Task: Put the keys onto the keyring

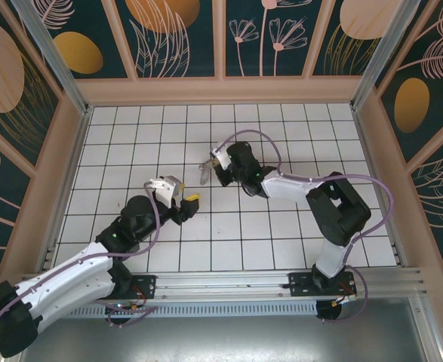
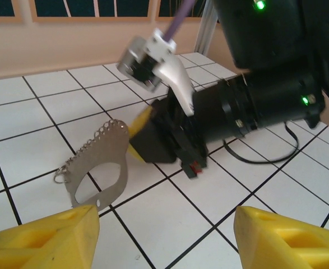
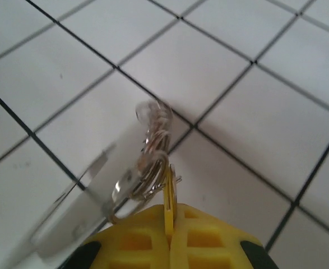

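Dangling keyring [image 1: 205,172], mid-frame in the overhead view.
The right gripper [image 3: 170,224] is clamped tight on the keyring; the left gripper [image 1: 189,200] gapes wide just to its lower left, not touching it.

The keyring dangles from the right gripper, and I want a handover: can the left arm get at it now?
Probably yes: the open left gripper faces the keyring, held by the shut right gripper, with bare tiles between them.
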